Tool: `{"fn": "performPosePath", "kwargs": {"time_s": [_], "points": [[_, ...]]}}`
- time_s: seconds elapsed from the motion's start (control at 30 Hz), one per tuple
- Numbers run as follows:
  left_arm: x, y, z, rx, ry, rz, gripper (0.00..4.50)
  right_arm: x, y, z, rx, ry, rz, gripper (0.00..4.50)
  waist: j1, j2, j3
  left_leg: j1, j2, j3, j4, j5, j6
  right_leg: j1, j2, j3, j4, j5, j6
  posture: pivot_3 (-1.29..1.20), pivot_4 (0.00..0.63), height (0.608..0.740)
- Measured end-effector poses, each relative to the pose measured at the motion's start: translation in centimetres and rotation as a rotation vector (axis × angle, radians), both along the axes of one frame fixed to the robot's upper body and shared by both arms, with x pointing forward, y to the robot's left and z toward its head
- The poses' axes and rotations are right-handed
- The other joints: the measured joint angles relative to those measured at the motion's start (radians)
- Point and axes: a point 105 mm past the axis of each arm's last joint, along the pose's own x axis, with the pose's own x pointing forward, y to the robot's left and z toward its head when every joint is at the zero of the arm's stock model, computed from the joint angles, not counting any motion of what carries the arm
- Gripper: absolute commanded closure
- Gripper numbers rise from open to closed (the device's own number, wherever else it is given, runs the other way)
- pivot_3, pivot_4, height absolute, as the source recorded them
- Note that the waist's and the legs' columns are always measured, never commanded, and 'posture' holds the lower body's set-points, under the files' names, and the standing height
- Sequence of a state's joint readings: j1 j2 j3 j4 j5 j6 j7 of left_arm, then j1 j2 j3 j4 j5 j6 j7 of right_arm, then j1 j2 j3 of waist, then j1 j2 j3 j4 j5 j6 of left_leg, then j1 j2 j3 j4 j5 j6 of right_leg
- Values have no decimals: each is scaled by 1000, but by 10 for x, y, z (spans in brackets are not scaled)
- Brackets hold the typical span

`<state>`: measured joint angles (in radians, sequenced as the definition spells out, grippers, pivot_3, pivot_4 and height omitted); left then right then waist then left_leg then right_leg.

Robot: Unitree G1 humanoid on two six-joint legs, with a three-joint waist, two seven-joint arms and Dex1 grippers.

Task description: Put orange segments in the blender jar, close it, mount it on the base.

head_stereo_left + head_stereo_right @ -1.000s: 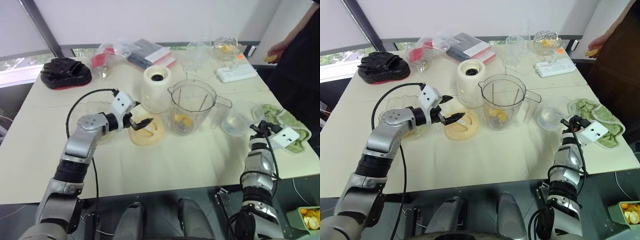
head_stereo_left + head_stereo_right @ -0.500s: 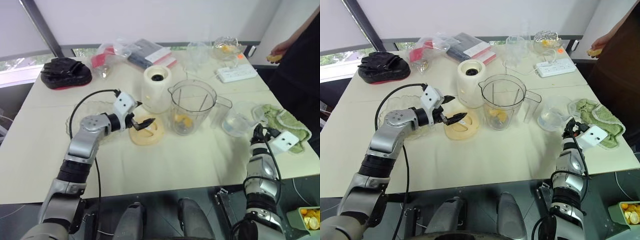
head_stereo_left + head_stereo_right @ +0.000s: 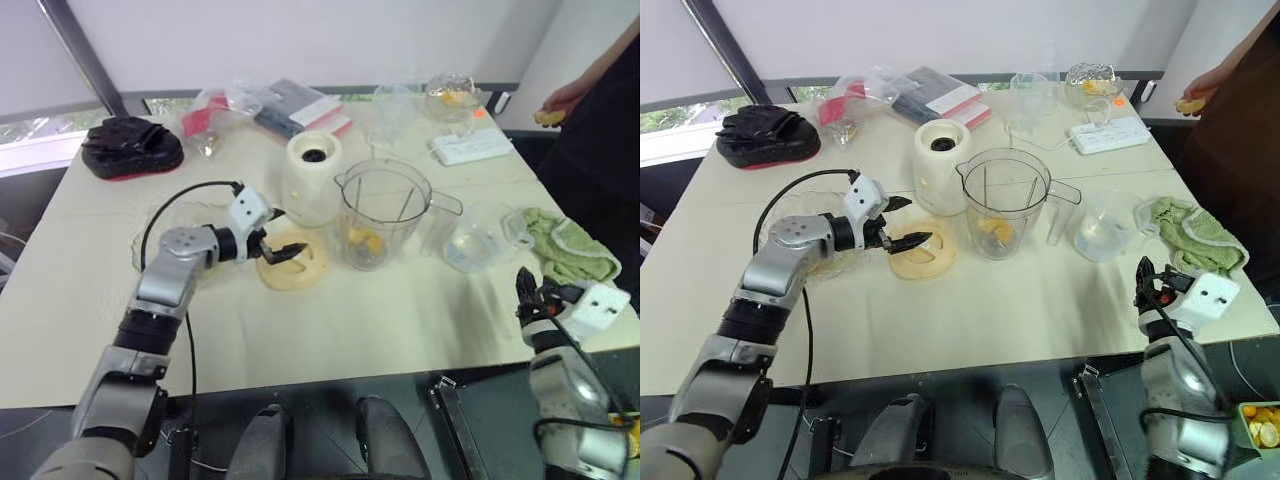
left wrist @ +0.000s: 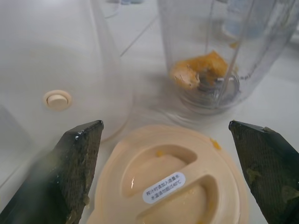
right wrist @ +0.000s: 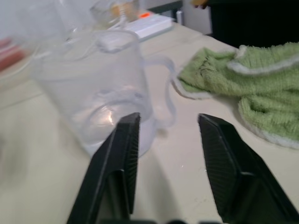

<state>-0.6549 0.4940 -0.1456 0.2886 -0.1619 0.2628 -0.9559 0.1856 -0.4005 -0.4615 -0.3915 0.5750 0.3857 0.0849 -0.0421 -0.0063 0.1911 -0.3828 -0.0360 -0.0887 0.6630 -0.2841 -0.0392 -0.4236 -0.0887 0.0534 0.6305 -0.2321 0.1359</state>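
Right gripper [image 3: 1143, 283] retreats near edge, parted, empty; left gripper [image 3: 283, 243] wide over lid [image 3: 297, 262], ready to cap blender jar [image 3: 384, 215].

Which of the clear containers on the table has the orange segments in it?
The blender jar, the tall ribbed one beside the base, has orange segments at its bottom. The small clear cup by the green towel holds none.
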Motion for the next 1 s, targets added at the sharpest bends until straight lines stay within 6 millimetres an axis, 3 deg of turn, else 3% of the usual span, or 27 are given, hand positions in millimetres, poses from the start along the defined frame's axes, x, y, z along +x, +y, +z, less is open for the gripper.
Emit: {"fn": "performPosePath", "kwargs": {"time_s": [0.1, 0.3, 0.47, 0.57, 0.83, 1.0], "points": [[6, 6, -3, 82, 22, -68, 0, -7, 5, 35, -204, 92, 187, 2507, 1, -1, 0, 1, 0, 0, 0, 0, 0, 2, 0, 0, -1, 0, 0, 0, 150, 740], [15, 7, -8, 206, 36, -184, 0, -10, 30, 59, -365, 226, 431, 2507, 4, -6, 2, 1, 1, -1, 0, 0, 0, 3, 1, -1, -2, 0, 0, 0, 150, 740], [28, 1, -9, 360, 54, -280, 0, -21, 95, 88, -477, 214, 766, 2507, 9, -10, 3, -3, 0, -2, 2, 0, 1, 1, 0, -2, -2, 0, 1, 0, 150, 740], [29, -2, -9, 415, 47, -317, 0, -28, 120, 86, -478, 208, 860, 2507, 16, -13, 4, -5, 0, -2, 3, -1, 1, -1, 0, -2, -3, -1, 1, 0, 150, 740], [26, -1, -27, 539, 74, -356, 0, -31, 146, 92, -445, 164, 886, 2507, 37, -14, 5, -8, 0, -2, 3, -1, 2, -3, -1, -3, -2, 0, 1, 0, 150, 740], [26, -11, -35, 596, 59, -381, 0, -38, 158, 90, -414, 174, 907, 2507, 37, -14, 5, -8, 0, -2, 3, -1, 2, -3, -1, -3, -2, 0, 1, 0, 150, 740]]}}
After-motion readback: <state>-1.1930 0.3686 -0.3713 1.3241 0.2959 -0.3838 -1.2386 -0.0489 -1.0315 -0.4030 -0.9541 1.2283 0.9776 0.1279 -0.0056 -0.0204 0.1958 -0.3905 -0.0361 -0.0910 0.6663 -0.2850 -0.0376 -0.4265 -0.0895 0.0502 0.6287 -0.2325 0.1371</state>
